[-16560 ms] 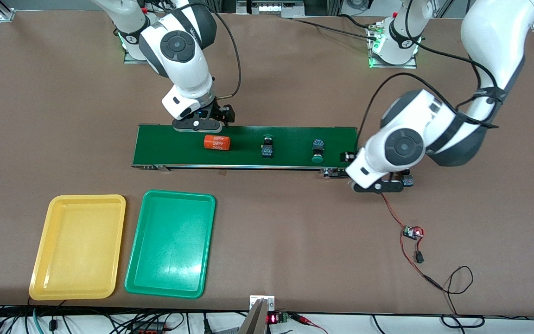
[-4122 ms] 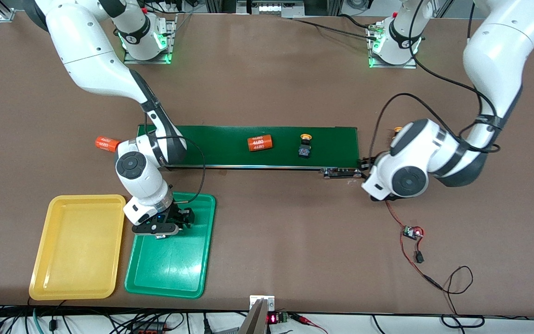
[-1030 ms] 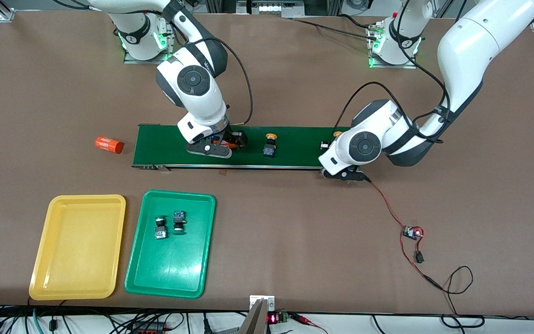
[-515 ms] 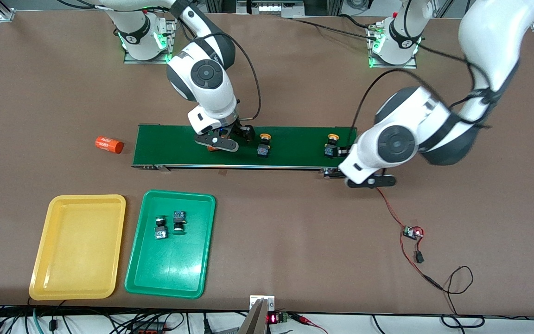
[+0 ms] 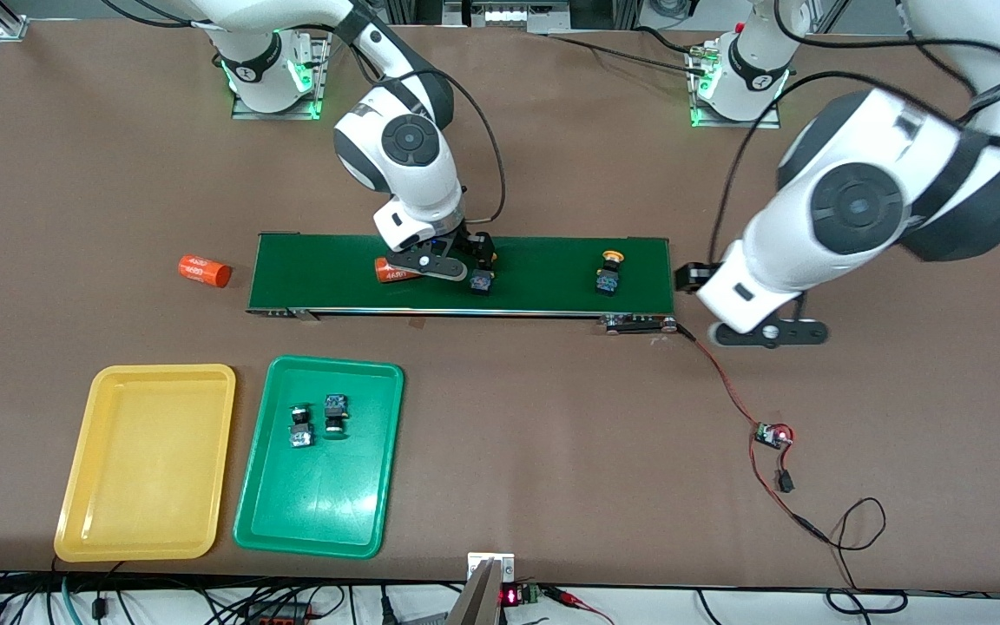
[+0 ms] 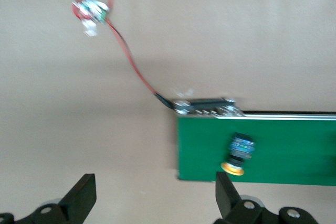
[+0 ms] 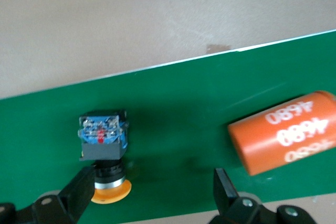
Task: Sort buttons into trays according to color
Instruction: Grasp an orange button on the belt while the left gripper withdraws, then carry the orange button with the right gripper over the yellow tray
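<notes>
Hovering wide open at mid-frame over the conveyor belt [image 5: 361, 273]: right gripper [image 7: 149, 195], yellow-capped button [image 7: 103, 150] lying off-centre toward one finger [image 7: 79, 192], long axis pointing between the jaws. Rising quickly, spread and empty at the right of the frame: left gripper [image 6: 156, 196].

- Bright, even overhead light; soft shadows under both arms.
- Glare streaks the green tray [image 5: 319, 503].
- Left arm's wrist [image 5: 847, 217] smears with motion blur; left wrist view soft throughout.
</notes>
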